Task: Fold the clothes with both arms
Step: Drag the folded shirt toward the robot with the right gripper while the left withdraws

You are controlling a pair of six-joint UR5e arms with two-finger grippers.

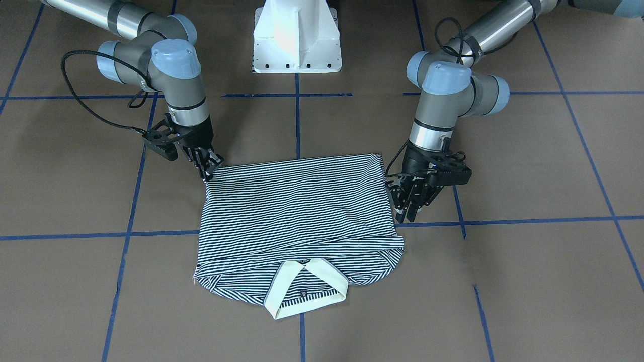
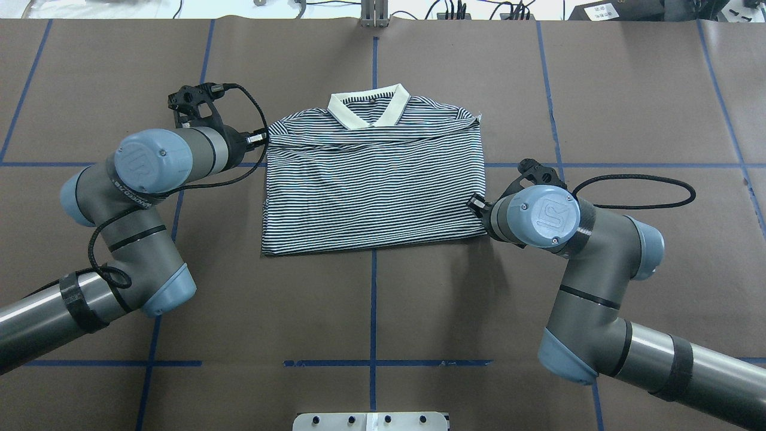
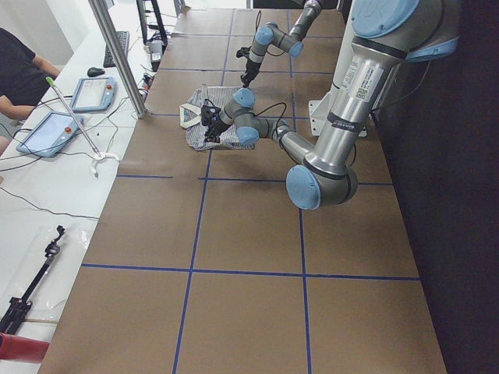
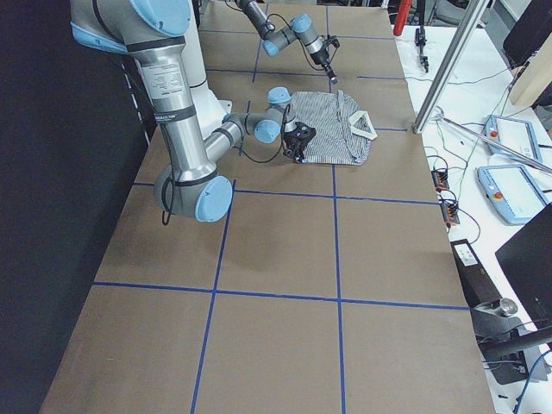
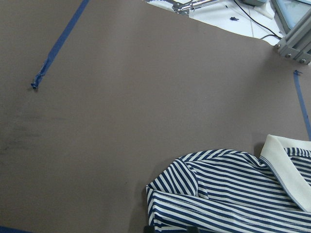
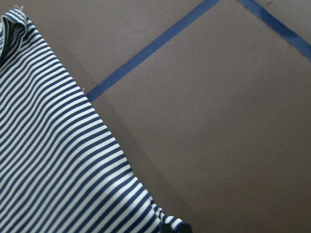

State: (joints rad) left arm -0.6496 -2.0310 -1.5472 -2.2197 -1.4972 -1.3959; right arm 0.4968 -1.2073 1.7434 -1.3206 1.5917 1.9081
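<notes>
With the collar [image 1: 279, 292] at 6 o'clock, the right pincer [image 1: 209, 168] pinches the shirt [image 1: 297, 201] at 10 o'clock, maybe to fold it (left pincer [image 1: 410, 208]: cannot tell).

Shirt [image 1: 297, 201] is showing thin navy-and-white horizontal stripes, and its collar [image 1: 282, 291] is showing plain cream. Desk [image 1: 528, 151] is showing flat brown, with blue tape lines [image 1: 528, 220] crossing it in a grid. Left arm [image 1: 437, 115] and right arm [image 1: 181, 95] are showing grey metal with light-blue joint caps. Left gripper [image 1: 410, 213] and right gripper [image 1: 210, 171] are showing black. Base [image 1: 297, 35] is showing white.
</notes>
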